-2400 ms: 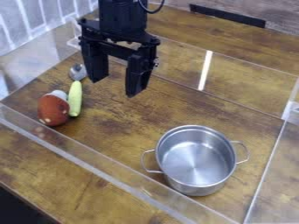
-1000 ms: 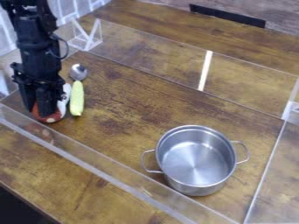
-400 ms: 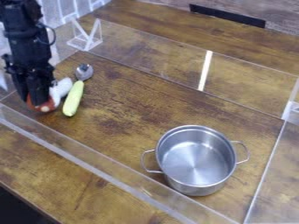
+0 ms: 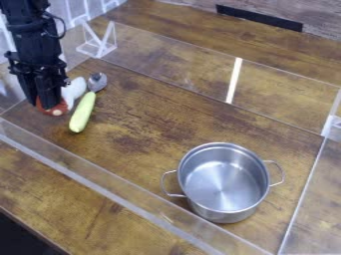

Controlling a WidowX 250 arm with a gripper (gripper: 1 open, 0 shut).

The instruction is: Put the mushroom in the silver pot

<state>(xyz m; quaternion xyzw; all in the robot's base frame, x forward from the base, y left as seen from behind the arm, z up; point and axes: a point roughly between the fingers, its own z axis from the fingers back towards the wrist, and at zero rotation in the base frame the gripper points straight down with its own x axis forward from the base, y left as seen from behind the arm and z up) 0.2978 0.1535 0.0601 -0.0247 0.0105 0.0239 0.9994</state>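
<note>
At the left of the wooden table, my black gripper (image 4: pixel 48 98) points straight down and is shut on the mushroom (image 4: pixel 60 101). The mushroom's reddish cap and cream stem peek out between and beside the fingers, and it seems to hang just above the tabletop. The silver pot (image 4: pixel 224 180) stands empty at the lower right, well apart from the gripper, with its two loop handles showing.
A spoon (image 4: pixel 83 110) with a yellow-green handle lies tilted right beside the gripper, its metal bowl toward the back. Clear acrylic walls (image 4: pixel 120 204) fence the table's front and sides. A clear acrylic triangular stand (image 4: pixel 94 40) stands at the back left.
The gripper has closed on the mushroom and risen slightly with it. The spoon got nudged and now lies more slanted. The pot has stayed in place.
</note>
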